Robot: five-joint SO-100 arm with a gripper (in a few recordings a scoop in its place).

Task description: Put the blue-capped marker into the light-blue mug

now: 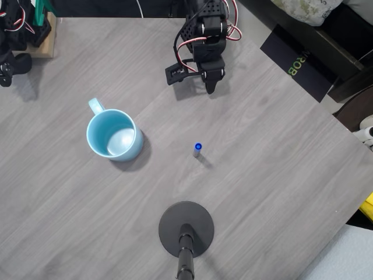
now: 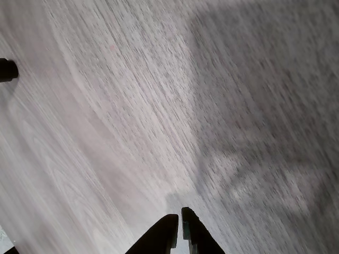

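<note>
End effector (image 2: pixel 179 221) closed, tips nearly touching, empty, parked near the counter's (image 1: pixel 280 175) far edge, well apart from the light-blue mug (image 1: pixel 113 135). Blue-capped marker (image 1: pixel 197 149) stands upright right of the mug, cap up, graspable from above. Open counter all around; stand base (image 1: pixel 186 228) sits nearer the front edge.
</note>
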